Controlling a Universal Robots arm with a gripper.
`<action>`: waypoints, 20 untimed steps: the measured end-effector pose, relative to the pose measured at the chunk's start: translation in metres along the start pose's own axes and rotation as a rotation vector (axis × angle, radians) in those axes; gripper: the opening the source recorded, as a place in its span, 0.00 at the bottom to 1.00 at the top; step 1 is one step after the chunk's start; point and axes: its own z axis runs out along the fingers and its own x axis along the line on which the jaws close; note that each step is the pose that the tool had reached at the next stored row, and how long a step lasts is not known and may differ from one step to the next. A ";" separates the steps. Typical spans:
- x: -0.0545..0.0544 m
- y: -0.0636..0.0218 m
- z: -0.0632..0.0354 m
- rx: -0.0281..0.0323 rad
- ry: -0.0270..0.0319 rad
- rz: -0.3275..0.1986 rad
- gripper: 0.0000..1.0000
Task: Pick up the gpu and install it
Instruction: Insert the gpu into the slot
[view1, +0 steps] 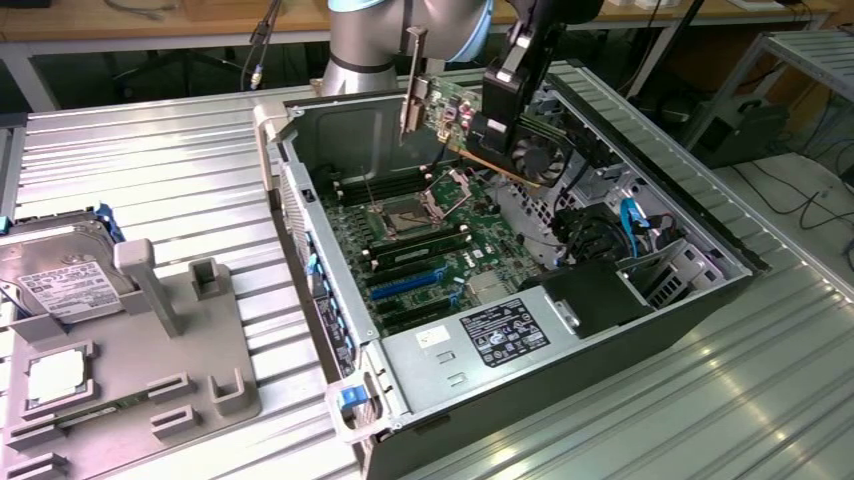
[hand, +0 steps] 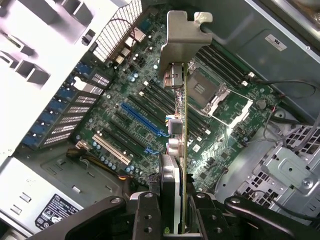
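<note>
The gpu (view1: 470, 118) hangs tilted in the air above the open computer case (view1: 347, 310), over its far end. It is a green board with a black fan (view1: 541, 152) and a silver end bracket (view1: 414, 85). My gripper (view1: 514, 95) is shut on the card. In the wrist view the gpu (hand: 183, 150) appears edge-on, its bracket (hand: 182, 45) farthest from me, clamped between my fingers (hand: 145, 217). Beneath it lies the motherboard (hand: 120, 100) with a blue slot (hand: 142, 119) and an open CPU socket (hand: 205, 90).
Inside the case are the motherboard (view1: 454, 250), a silver power supply (view1: 501, 335) and a drive cage with blue cables (view1: 627, 225). On the exterior view's left a grey fixture (view1: 147, 370) carries a silver hard drive (view1: 60, 270) and a square CPU chip (view1: 54, 375).
</note>
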 end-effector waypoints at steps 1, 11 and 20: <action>0.000 0.0000 0.0000 -0.0001 0.0000 -0.005 0.28; 0.000 0.0000 0.0000 -0.0002 0.0003 -0.042 0.28; 0.000 0.0000 0.0000 -0.0004 0.0006 -0.078 0.28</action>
